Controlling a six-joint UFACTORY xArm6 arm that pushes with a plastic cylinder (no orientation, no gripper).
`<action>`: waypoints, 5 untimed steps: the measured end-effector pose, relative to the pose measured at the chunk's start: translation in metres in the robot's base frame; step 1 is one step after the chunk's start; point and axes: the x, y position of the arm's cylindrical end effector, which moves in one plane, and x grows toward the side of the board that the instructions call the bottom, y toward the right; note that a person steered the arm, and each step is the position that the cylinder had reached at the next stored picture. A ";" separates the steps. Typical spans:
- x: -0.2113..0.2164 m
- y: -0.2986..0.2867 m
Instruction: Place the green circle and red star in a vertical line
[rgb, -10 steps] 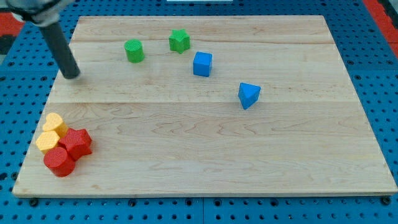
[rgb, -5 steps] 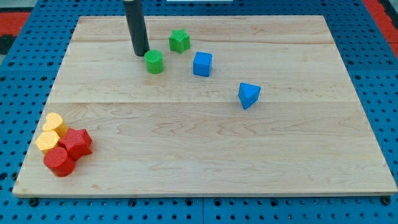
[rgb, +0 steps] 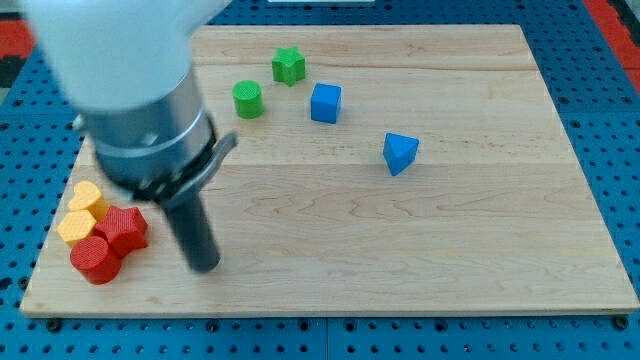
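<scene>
Standing (upright) my tip (rgb: 205, 265) beside red star (rgb: 123, 229).

the surface (rgb: 400, 240) looks like pale planked wood, smooth and matt, with fine grain. around it lies a blue pegboard (rgb: 600, 110), seemingly plastic or painted metal, dotted with holes. the red star (rgb: 124, 229) and green circle (rgb: 247, 99) look like matt ribbed plastic. the rod ending in my tip (rgb: 204, 267) is dark and matt, under a brushed grey metal collar (rgb: 150, 140).
</scene>
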 end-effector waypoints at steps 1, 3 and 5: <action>0.019 -0.056; -0.059 -0.073; -0.091 -0.112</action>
